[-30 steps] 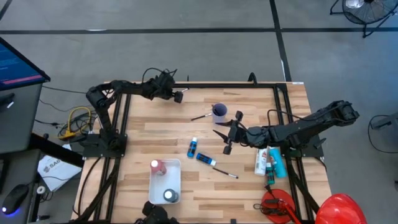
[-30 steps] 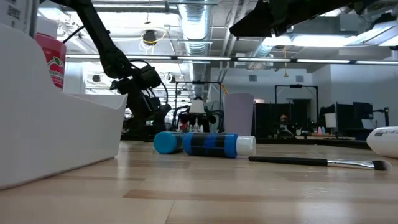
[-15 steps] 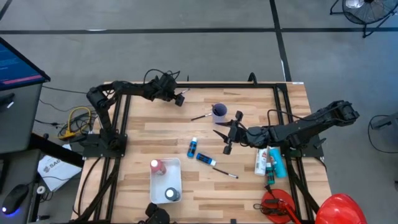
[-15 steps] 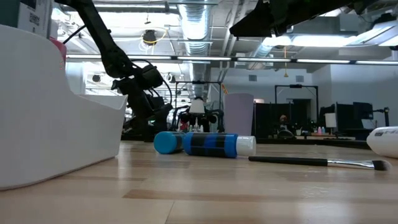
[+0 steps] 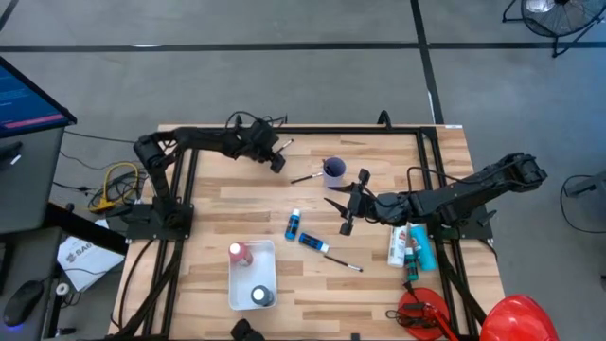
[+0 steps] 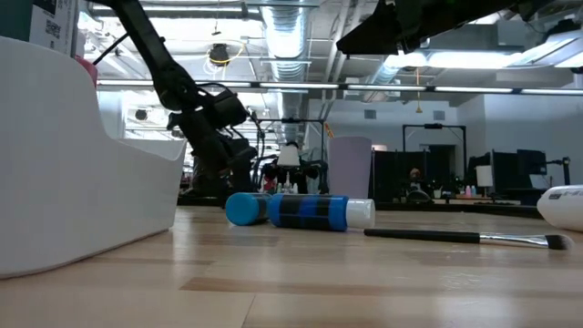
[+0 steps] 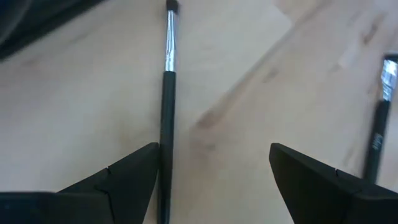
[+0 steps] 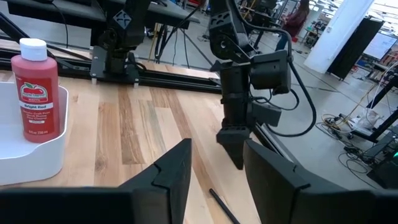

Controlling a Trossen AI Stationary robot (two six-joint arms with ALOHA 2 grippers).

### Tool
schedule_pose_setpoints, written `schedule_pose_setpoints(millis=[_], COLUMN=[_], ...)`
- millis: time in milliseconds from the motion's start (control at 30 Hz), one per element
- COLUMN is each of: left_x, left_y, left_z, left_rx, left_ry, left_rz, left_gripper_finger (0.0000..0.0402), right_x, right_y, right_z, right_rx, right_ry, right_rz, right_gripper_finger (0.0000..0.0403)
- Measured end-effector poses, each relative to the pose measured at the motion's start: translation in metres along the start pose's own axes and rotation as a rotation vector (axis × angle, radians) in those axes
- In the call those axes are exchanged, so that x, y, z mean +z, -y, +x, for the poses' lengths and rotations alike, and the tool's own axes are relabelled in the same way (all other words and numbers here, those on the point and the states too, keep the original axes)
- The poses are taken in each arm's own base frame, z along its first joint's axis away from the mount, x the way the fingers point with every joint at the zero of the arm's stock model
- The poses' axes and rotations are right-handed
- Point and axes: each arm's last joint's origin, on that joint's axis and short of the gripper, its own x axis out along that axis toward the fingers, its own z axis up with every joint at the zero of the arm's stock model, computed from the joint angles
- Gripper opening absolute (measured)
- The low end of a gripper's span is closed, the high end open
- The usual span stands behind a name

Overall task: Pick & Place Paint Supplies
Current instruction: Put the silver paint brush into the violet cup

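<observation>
My left gripper is open near the table's far edge, over a thin dark-handled brush that runs just inside one finger. A second brush lies by the purple cup. My right gripper is open at mid-table and holds nothing. A light blue bottle and a dark blue bottle lie on their sides, with a third brush near them. A red bottle and a dark grey bottle stand in the white bin.
White and teal bottles lie at the table's right edge, in front of the right arm's base. A red helmet-like thing and a red tool sit at the near right corner. Bare wood stretches between the bin and the left arm's base.
My left gripper has moved from the far left part of the table toward the right and a little toward the near edge, coming over the brush by the far edge. My right arm has kept still.
</observation>
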Motion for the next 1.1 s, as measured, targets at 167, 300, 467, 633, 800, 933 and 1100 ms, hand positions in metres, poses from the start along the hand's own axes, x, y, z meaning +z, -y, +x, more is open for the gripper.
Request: schedule_pose_setpoints(millis=[167, 300, 467, 633, 800, 933, 1100], left_x=[-0.004, -0.008, -0.016, -0.023, -0.032, -0.038, -0.044], left_y=[0.016, 0.033, 0.056, 0.076, 0.096, 0.108, 0.120], left_z=[0.002, 0.003, 0.004, 0.004, 0.003, 0.002, 0.001], left_rx=[-0.026, -0.053, -0.094, -0.127, -0.108, -0.120, -0.101], left_ry=[-0.013, -0.024, -0.038, -0.050, -0.046, -0.050, -0.043], left_rz=[0.048, 0.105, 0.164, 0.212, 0.268, 0.297, 0.339], left_gripper_finger=[0.0298, 0.0298, 0.0298, 0.0298, 0.0298, 0.0298, 0.0298], right_x=[0.000, 0.000, 0.000, 0.000, -0.001, -0.001, -0.001], right_y=[0.000, 0.000, 0.000, 0.000, 0.000, 0.000, 0.000], right_z=[0.000, 0.000, 0.000, 0.000, 0.000, 0.000, 0.000], right_rx=[0.000, 0.000, 0.000, 0.000, 0.001, 0.001, 0.001], right_ry=[0.000, 0.000, 0.000, -0.003, -0.006, -0.006, -0.006], right_rz=[0.000, 0.000, 0.000, -0.002, 0.000, 0.002, 0.003], right_gripper_finger=[0.0137, 0.0138, 0.0141, 0.0139, 0.0137, 0.0139, 0.0135])
